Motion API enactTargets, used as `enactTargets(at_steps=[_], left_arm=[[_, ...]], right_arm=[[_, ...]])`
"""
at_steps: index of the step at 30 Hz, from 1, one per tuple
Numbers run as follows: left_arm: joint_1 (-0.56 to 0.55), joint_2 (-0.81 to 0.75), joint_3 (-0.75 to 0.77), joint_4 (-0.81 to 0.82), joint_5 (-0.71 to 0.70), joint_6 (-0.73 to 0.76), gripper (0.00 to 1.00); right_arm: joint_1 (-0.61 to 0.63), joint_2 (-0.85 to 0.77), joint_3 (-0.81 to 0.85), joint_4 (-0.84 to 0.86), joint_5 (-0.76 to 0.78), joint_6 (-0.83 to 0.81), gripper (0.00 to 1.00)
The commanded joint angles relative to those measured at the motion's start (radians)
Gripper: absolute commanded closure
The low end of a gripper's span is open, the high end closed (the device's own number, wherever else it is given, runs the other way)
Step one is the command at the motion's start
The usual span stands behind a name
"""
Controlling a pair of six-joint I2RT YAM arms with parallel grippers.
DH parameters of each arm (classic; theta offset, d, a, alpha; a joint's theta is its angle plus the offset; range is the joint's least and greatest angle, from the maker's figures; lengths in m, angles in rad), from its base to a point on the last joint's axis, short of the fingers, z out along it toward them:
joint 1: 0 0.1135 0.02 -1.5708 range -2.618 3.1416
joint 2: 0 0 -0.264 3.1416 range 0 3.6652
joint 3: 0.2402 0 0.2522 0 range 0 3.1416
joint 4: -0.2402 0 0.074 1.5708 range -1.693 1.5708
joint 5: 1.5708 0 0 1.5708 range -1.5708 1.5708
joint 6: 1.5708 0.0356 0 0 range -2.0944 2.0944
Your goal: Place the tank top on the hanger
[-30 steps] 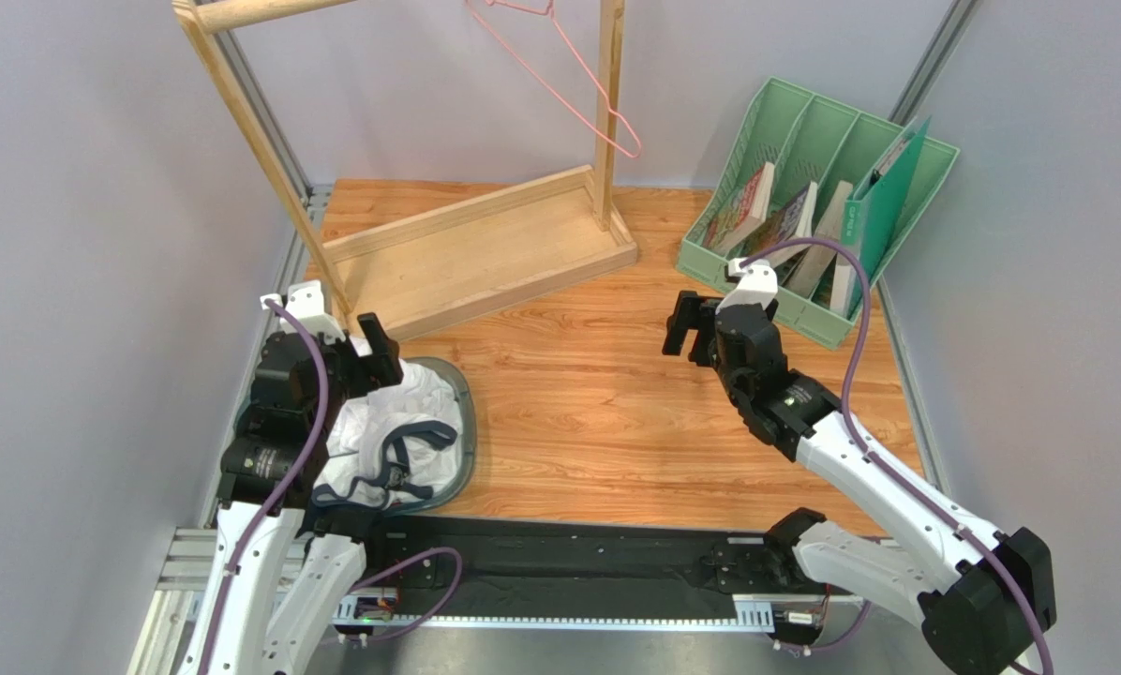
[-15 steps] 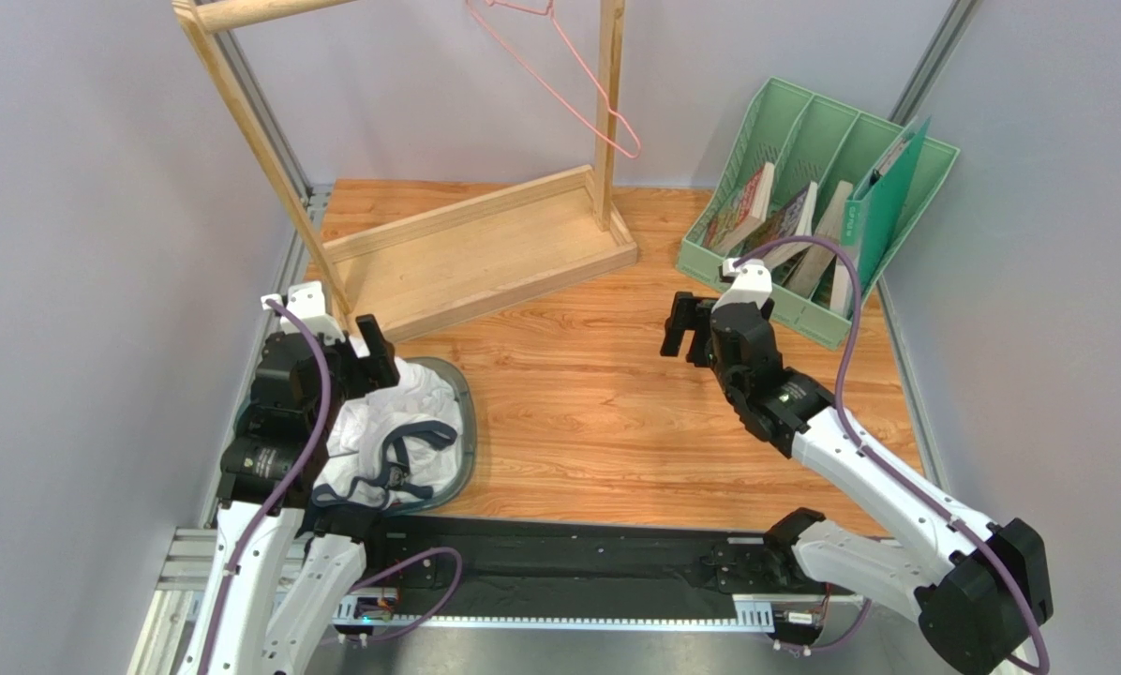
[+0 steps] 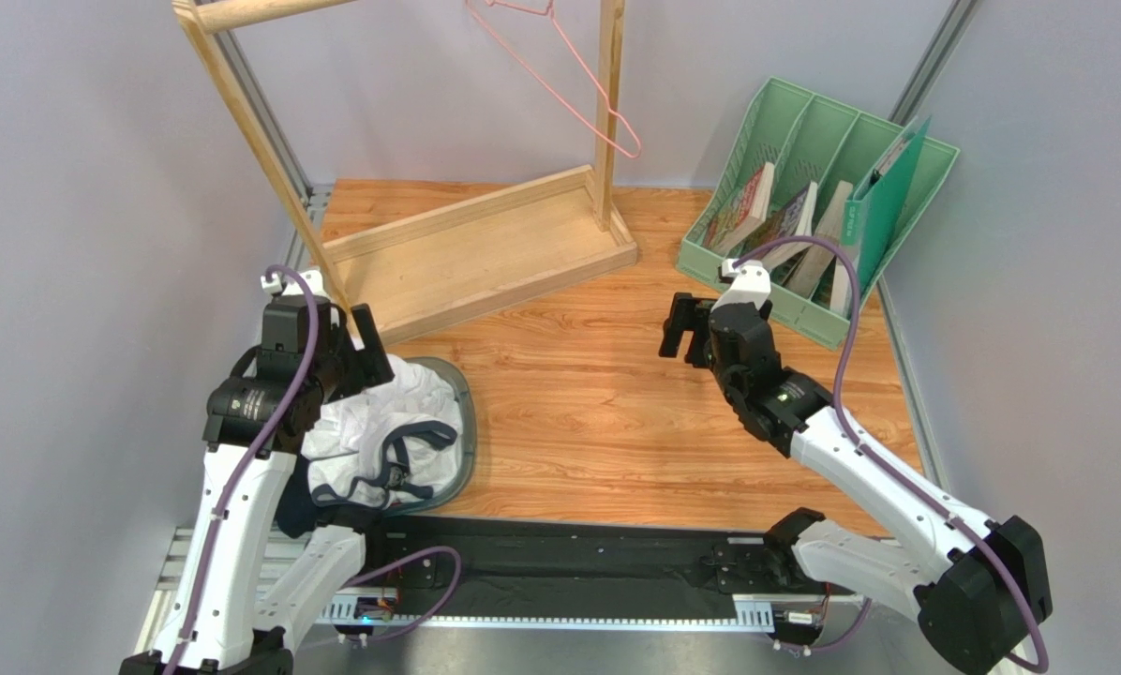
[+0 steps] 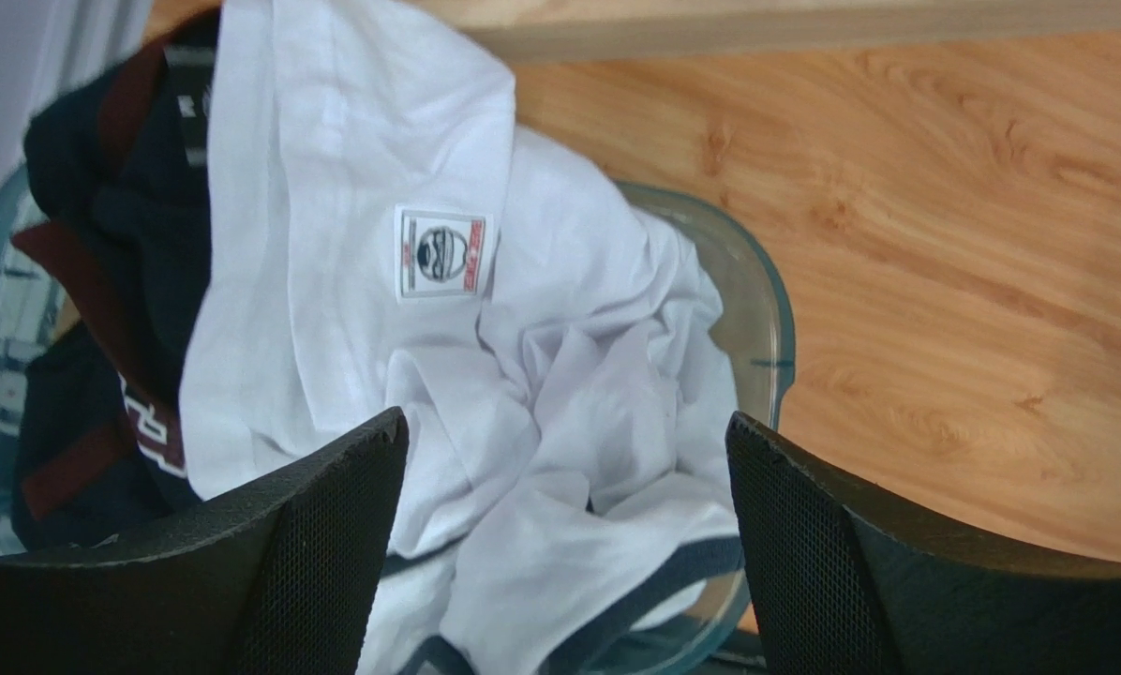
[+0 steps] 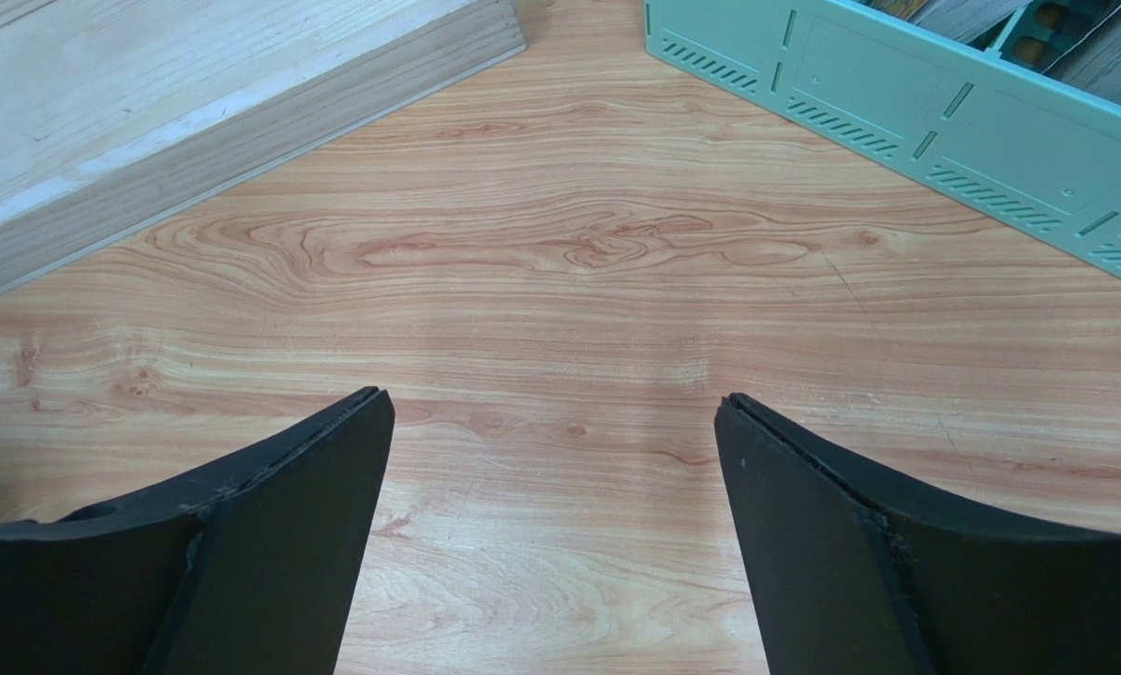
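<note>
The white tank top (image 3: 383,419) with navy trim lies crumpled in a grey-green basket (image 3: 465,422) at the near left. In the left wrist view the tank top (image 4: 524,352) shows its inside label, and a navy-edged fold lies inside the basket. My left gripper (image 3: 365,349) hovers over its far-left edge, open; between the jaws of the left gripper (image 4: 566,439) only cloth shows below, untouched. The pink wire hanger (image 3: 583,87) hangs from the wooden rack at the back. My right gripper (image 3: 685,332) is open above bare table, and the right gripper (image 5: 552,411) holds nothing.
The wooden rack (image 3: 482,256) has a flat base and slanted posts at back centre. A green file organiser (image 3: 820,176) with books stands at back right. A dark navy garment (image 4: 95,267) lies under the tank top in the basket. Grey walls close both sides.
My left arm has shifted slightly over the basket, its jaws a touch narrower. The right arm has barely shifted.
</note>
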Motion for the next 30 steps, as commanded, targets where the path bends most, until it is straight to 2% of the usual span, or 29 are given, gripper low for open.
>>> enactTargets(at_steps=[1, 3, 10, 17, 19, 21, 23, 24, 26, 30], left_arm=[[-0.002, 0.004, 0.022, -0.211, 0.067, -0.093, 0.12], [-0.002, -0.015, 0.002, -0.263, 0.080, -0.100, 0.12], [-0.002, -0.064, -0.104, -0.299, 0.098, -0.119, 0.11], [-0.002, -0.087, -0.211, -0.193, 0.224, -0.181, 0.16], [-0.002, -0.088, -0.232, -0.178, 0.225, -0.183, 0.20], [-0.004, -0.087, -0.243, -0.164, 0.224, -0.180, 0.29], [-0.002, -0.081, -0.242, -0.151, 0.235, -0.177, 0.58], [-0.002, -0.082, -0.239, -0.148, 0.235, -0.179, 0.81], [-0.002, -0.085, -0.226, -0.147, 0.225, -0.180, 0.98], [-0.002, -0.081, -0.129, -0.147, 0.204, -0.160, 1.00]], right_arm=[[-0.004, 0.001, -0.014, 0.030, -0.002, 0.025, 0.09], [-0.004, 0.002, -0.025, 0.032, 0.001, 0.031, 0.09], [-0.004, 0.019, -0.043, 0.052, -0.027, 0.062, 0.09], [-0.004, 0.045, -0.032, 0.075, -0.054, 0.066, 0.10], [-0.004, 0.047, -0.031, 0.075, -0.059, 0.068, 0.10], [-0.004, 0.042, -0.035, 0.075, -0.059, 0.069, 0.10], [-0.003, 0.037, -0.037, 0.075, -0.056, 0.069, 0.10], [-0.004, 0.039, -0.038, 0.075, -0.056, 0.068, 0.10], [-0.004, 0.037, -0.037, 0.070, -0.054, 0.066, 0.10], [-0.004, 0.037, -0.026, 0.064, -0.054, 0.062, 0.11]])
